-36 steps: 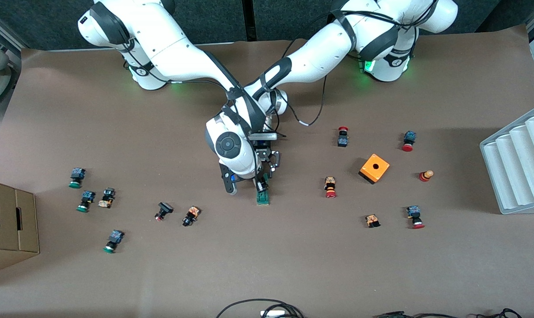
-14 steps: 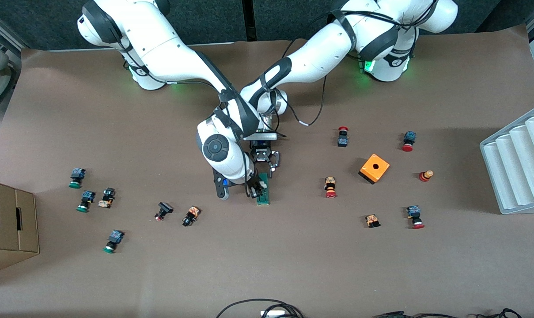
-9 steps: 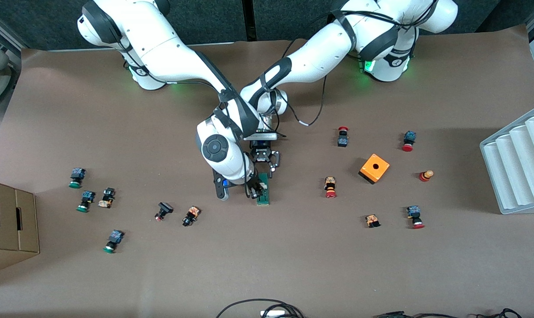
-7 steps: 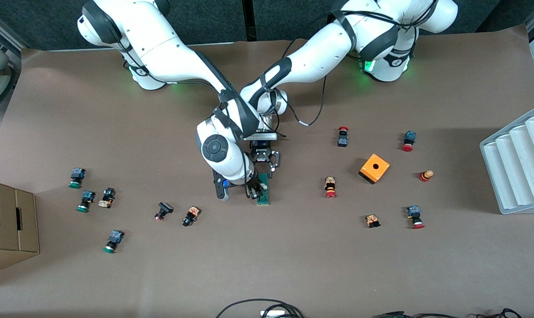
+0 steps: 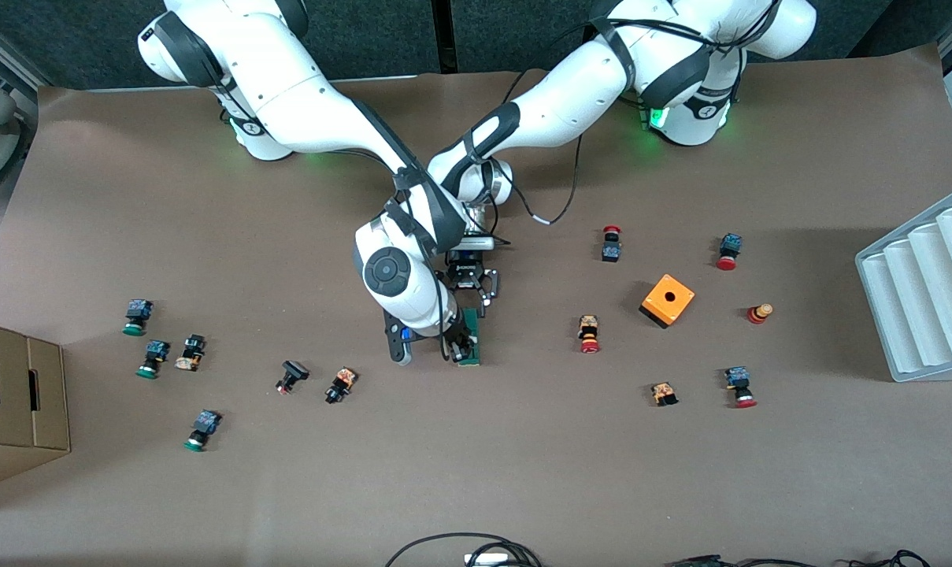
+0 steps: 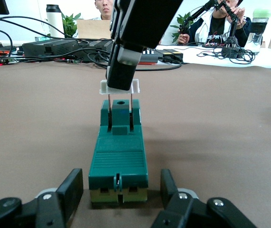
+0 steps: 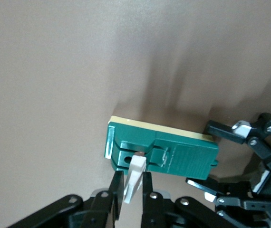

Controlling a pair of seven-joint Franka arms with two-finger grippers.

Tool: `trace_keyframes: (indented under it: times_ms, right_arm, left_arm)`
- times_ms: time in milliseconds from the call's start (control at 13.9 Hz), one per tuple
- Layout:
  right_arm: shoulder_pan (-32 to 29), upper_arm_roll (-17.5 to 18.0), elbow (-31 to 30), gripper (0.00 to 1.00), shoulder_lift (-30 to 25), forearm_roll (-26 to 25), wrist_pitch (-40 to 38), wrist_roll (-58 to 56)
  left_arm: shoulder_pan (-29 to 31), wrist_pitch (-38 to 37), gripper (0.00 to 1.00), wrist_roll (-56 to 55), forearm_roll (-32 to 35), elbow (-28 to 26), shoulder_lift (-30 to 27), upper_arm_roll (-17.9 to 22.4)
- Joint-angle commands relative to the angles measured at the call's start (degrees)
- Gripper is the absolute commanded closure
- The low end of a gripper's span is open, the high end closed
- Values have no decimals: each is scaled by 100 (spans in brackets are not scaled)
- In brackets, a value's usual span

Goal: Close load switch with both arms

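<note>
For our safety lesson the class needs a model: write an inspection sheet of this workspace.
Surface: brown table.
Job's things: load switch lies mid-table, white handle standing up from one end.
Clutter: push buttons scattered toward both ends; orange box toward the left arm's end.
Tools: left tool shut on load switch; right tool shut on white handle.
Cables: black cables at the table edge nearest the camera.
Surroundings: cardboard box, grey tray at the table ends.

Brown table (image 5: 523, 472) carries the load switch (image 5: 471, 340), scattered push buttons (image 5: 146, 359), orange box (image 5: 668, 300), grey tray (image 5: 924, 287).
</note>
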Motion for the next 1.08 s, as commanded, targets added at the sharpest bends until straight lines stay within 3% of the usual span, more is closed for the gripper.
trace_keyframes:
  times_ms: [0, 1009]
  right_arm:
    - [-34, -21, 381, 78, 268, 232, -28, -51]
    - [-219, -21, 829, 74, 611, 232, -20, -60]
  left_arm:
    - [-78, 43, 27, -75, 93, 210, 199, 64]
    - [-78, 43, 27, -75, 93, 210, 199, 64]
